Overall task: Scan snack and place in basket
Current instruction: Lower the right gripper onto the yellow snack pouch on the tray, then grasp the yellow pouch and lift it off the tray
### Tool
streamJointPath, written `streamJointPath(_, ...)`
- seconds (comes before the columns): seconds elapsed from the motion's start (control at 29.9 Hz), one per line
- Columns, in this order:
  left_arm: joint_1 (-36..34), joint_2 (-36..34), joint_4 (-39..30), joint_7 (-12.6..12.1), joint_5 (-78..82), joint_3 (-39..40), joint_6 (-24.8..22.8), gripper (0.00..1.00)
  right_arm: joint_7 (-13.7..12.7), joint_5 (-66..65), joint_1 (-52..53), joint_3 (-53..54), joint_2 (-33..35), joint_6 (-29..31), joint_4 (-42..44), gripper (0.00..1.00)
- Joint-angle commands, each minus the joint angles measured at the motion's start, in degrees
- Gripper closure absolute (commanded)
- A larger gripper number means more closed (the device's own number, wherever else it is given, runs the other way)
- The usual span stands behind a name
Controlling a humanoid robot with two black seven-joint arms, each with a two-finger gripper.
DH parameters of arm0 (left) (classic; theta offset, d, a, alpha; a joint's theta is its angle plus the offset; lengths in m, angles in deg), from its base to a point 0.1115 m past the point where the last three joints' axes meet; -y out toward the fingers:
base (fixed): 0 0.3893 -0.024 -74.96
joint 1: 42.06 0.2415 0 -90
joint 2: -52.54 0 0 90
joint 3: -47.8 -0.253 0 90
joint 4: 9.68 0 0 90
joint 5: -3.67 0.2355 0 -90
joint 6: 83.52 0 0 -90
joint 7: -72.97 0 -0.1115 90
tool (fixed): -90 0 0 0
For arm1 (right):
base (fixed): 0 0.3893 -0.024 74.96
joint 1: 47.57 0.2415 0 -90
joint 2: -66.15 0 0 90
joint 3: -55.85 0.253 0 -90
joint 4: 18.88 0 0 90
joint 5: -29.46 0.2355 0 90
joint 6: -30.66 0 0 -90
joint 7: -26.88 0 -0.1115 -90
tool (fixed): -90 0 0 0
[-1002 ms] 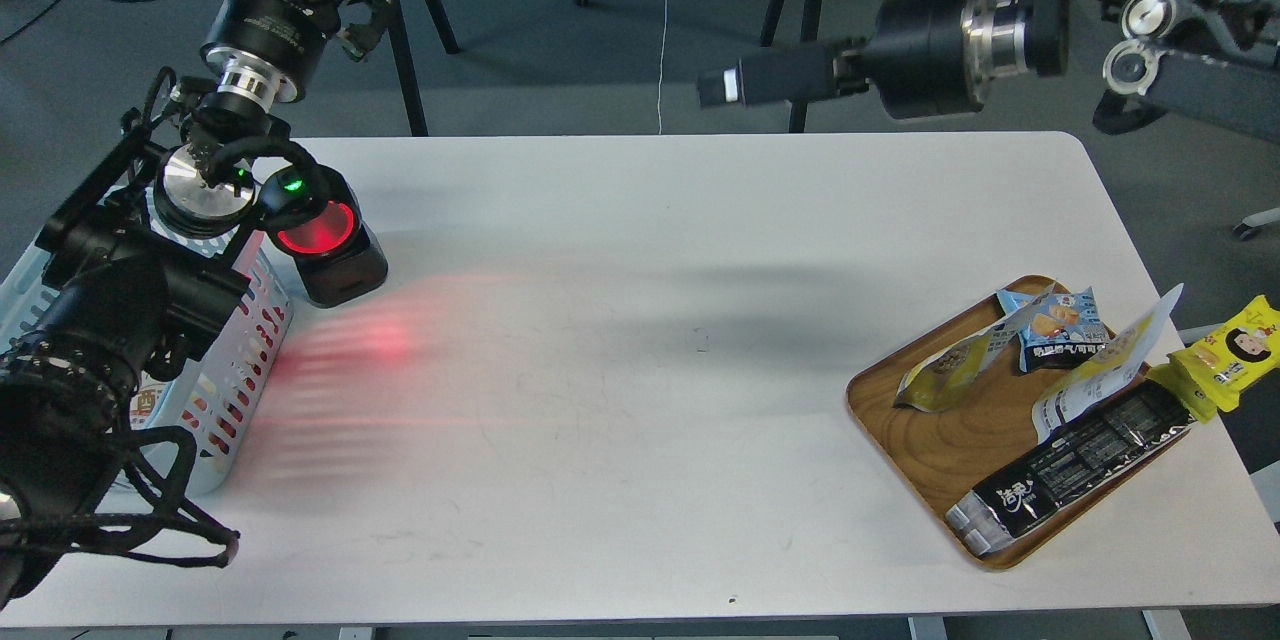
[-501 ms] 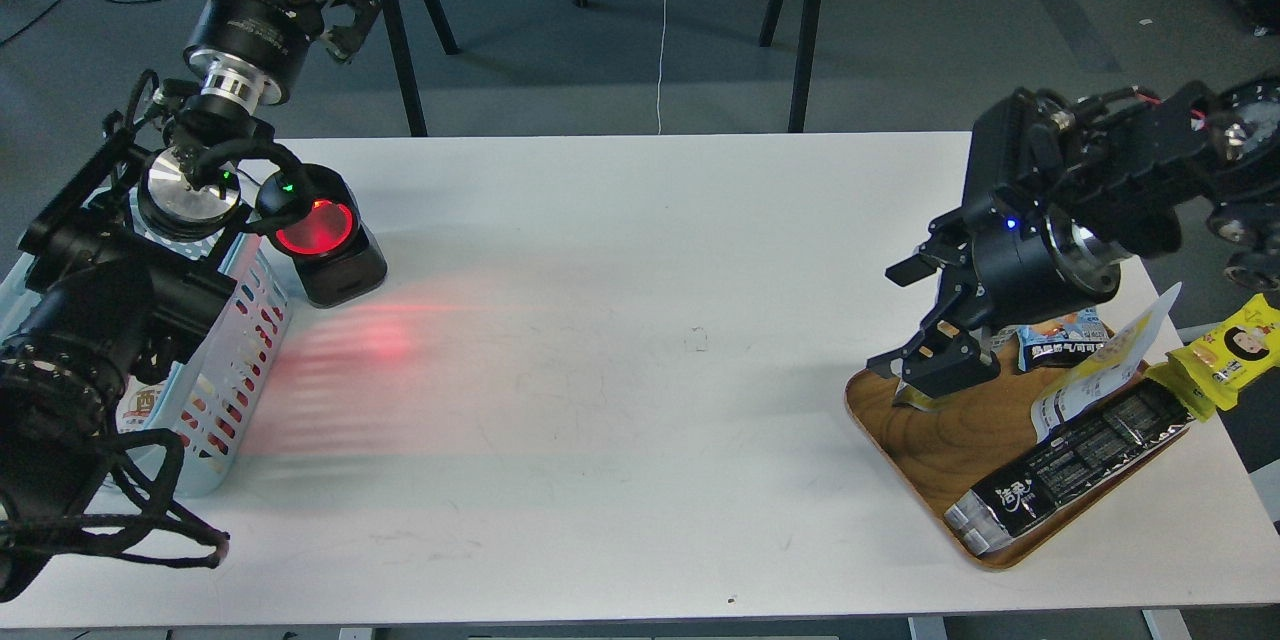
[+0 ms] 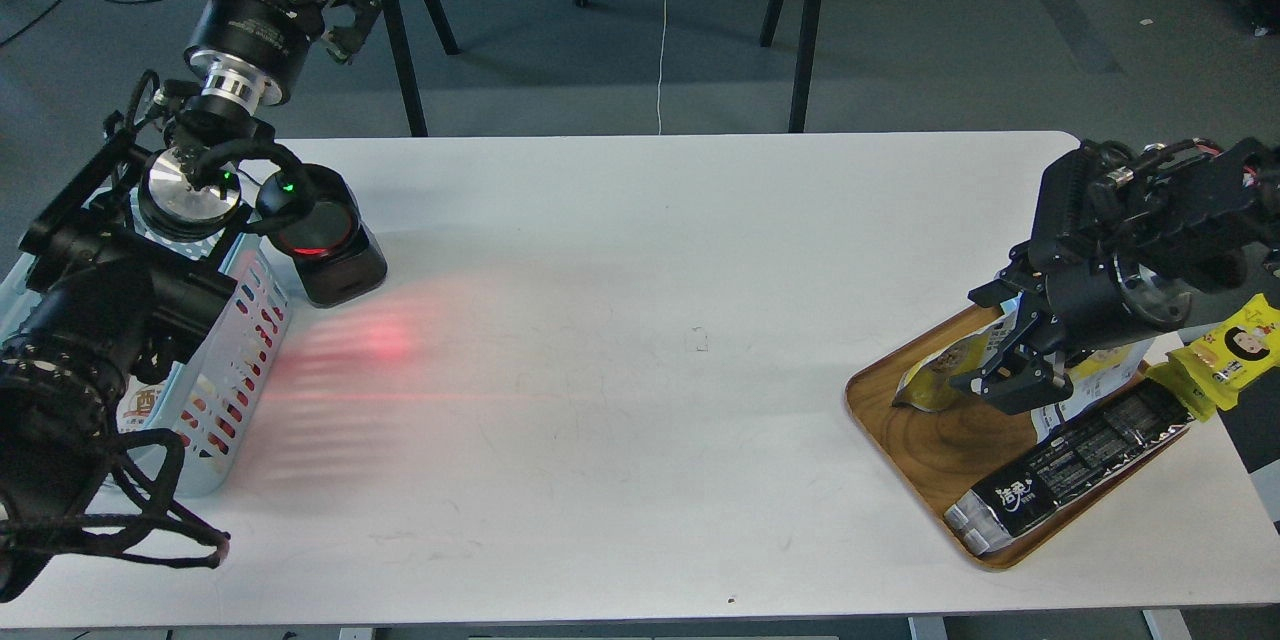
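Note:
The snack [image 3: 1062, 414], the left of two yellowish pouches, lies in the wooden tray [image 3: 930, 450] at the right, partly hidden behind my right gripper. My right gripper [image 3: 1008, 383] is open and low over the tray, its fingers on either side of the snack, holding nothing. The pale blue basket [image 3: 250, 350] stands at the table's left edge, partly under my left arm. My left gripper [image 3: 345, 15] is raised beyond the table's far left corner, open and empty.
A black scanner [image 3: 335, 265] with a round red window stands by the basket and throws red light on the table. A long black packet [image 3: 1075, 465] lies in the tray. A bright yellow cartoon-face packet [image 3: 1235, 350] hangs off the table's right edge.
My right gripper came down from high above the far edge to the tray, then shifted right along it. The scanner's window has dimmed. The left arm has barely moved.

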Motion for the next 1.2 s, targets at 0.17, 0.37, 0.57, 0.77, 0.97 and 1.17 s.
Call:
streamJointPath(0.17, -0.35, 0.59, 0.00, 0.00, 0.00, 0.00, 0.00, 0.00, 0.01, 0.01, -0.41, 0.02, -0.16, -0.87, 1.82, 0.08)
streamJointPath(0.37, -0.35, 0.15, 0.00, -0.09, 0.00, 0.00, 0.00, 0.00, 0.01, -0.78, -1.29, -0.16, -0.34, -0.78, 1.90, 0.40)
streamJointPath(0.57, -0.08, -0.02, 0.00, 0.00, 0.00, 0.00, 0.00, 0.00, 0.01, -2.89, -1.46, -0.16, -0.43, -0.78, 2.52, 0.77)
streamJointPath(0.77, -0.17, 0.07, 0.00, 0.00, 0.00, 0.00, 0.00, 0.00, 0.01, -2.80, -1.46, -0.16, -0.87, -0.78, 3.40, 0.96)
streamJointPath(0.97, -0.17, 0.24, 0.00, 0.00, 0.00, 0.00, 0.00, 0.00, 0.01, -2.63, -1.20, 0.11, -0.78, -0.87, 3.31, 1.00)
streamJointPath(1.17, -0.26, -0.02, 0.00, -0.09, 0.00, 0.00, 0.00, 0.00, 0.01, -2.36, 0.11, 0.46, -0.51, -0.96, 2.61, 1.00)
